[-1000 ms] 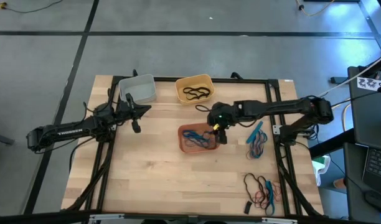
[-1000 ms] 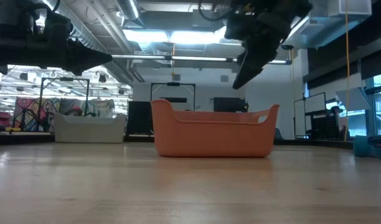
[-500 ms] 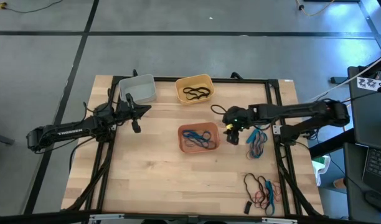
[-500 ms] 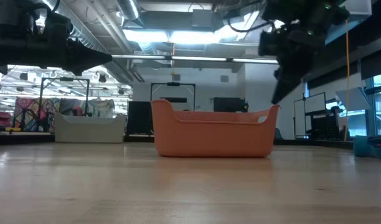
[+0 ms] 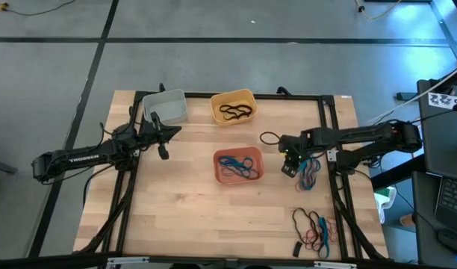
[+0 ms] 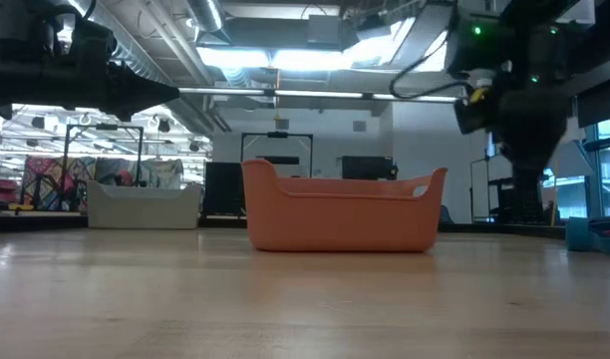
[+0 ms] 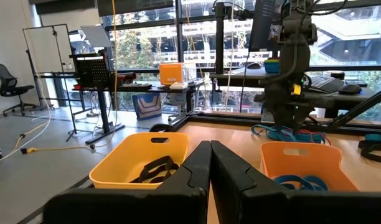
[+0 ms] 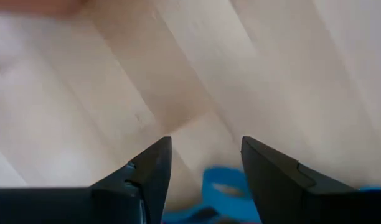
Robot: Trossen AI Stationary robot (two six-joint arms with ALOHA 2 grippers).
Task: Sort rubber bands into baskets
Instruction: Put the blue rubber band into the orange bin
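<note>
The right gripper [image 5: 289, 167] is seen above the worktop [image 5: 184, 217], between the salmon-red basket [image 5: 238, 166] and a loose heap of blue and red rubber bands [image 5: 309, 172] just beside it. Its fingers [image 8: 147, 171] are held apart with nothing between them, and a blue band [image 8: 220, 178] is seen on the wood just ahead of them in the right wrist view. A fresh pick is judged to be the step in hand.

Blue bands already lie in the salmon-red basket, black ones in the yellow basket [image 5: 233, 106]; the grey-white basket [image 5: 165, 107] shows none from above. A second tangle of red, black and blue bands [image 5: 314, 227] is left near the worktop's front edge, so much of the sorting is judged undone.

The left gripper [image 5: 163, 143] is parked near the grey-white basket, its fingers [image 7: 193, 165] pressed together on nothing.

For the next move, a descent onto a single band is called for, so that one colour alone is lifted from the heap.
</note>
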